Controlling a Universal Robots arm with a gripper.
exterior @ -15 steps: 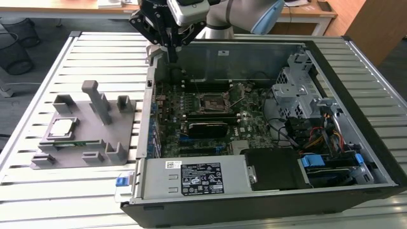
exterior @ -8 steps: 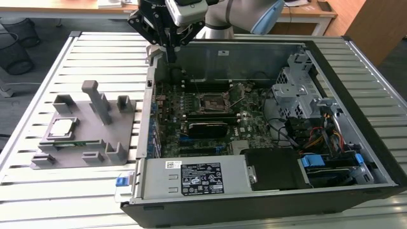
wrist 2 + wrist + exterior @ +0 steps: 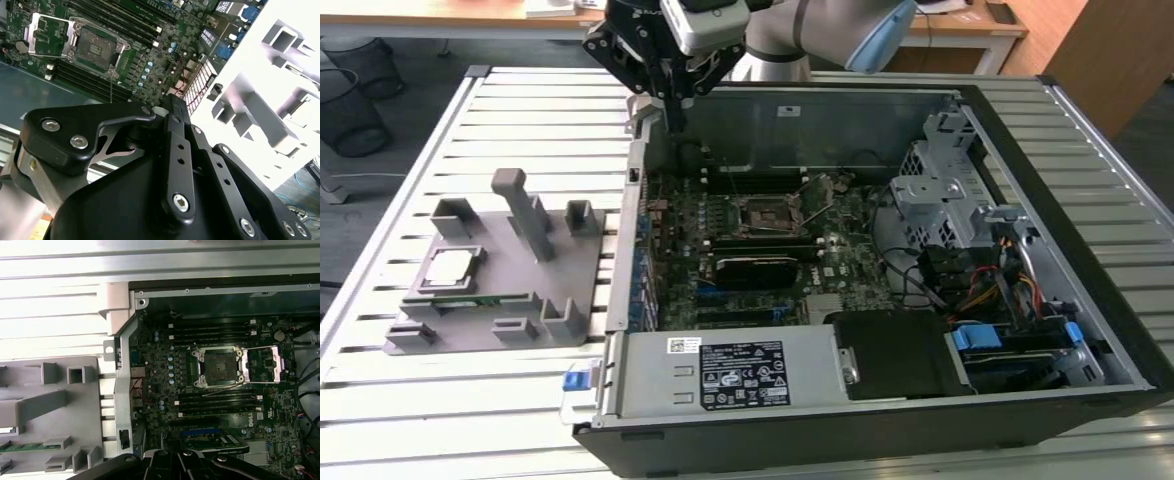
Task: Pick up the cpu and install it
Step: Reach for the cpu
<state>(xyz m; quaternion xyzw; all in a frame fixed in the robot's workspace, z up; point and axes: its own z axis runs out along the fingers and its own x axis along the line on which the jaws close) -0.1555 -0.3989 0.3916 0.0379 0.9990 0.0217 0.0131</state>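
Observation:
The cpu point(image 3: 451, 268), a silver square chip, lies flat in a recess of the grey holder block point(image 3: 507, 320) at the exterior view's left, outside the computer case. My gripper point(image 3: 678, 112) hangs above the case's back left corner, well away from the cpu. Its fingers are shut together with nothing between them, and its black linkage fills the foreground of the second wrist view point(image 3: 172, 104). The motherboard's black socket point(image 3: 767, 212) point(image 3: 220, 367) point(image 3: 95, 47) stands open and bare, its metal frame point(image 3: 265, 362) swung aside.
The open computer case point(image 3: 1067, 110) lies on a slatted white table point(image 3: 520, 110). A green memory stick point(image 3: 454, 303) point(image 3: 25, 446) sits in the holder near the cpu. Upright grey posts point(image 3: 520, 205) rise from the holder. A drive cage, cables and the power supply point(image 3: 720, 370) fill the case's right and front.

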